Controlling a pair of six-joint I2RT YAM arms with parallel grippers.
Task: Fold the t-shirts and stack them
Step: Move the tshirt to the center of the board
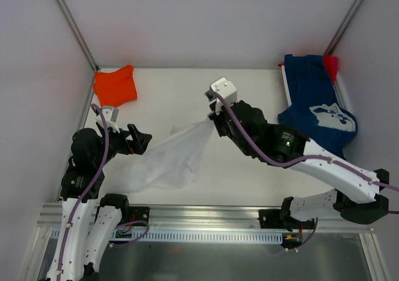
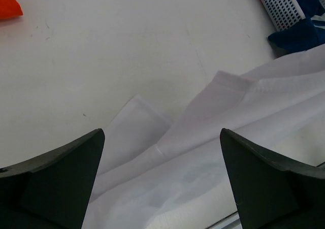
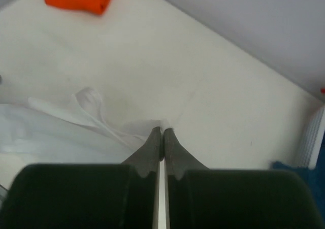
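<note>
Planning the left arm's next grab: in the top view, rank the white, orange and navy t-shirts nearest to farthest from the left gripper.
1. white t-shirt, spread just right of the open left gripper.
2. orange t-shirt, back-left corner.
3. navy t-shirt, far across at the back right.

White table [image 1: 181, 94] between pale grey walls [image 1: 206, 19], slim metal posts [image 1: 72, 22], aluminium rail [image 1: 206, 215] along near edge.

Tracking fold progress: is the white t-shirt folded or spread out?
Unfolded: the white t-shirt lies rumpled and loosely stretched, one corner pinched in the shut right gripper.
</note>
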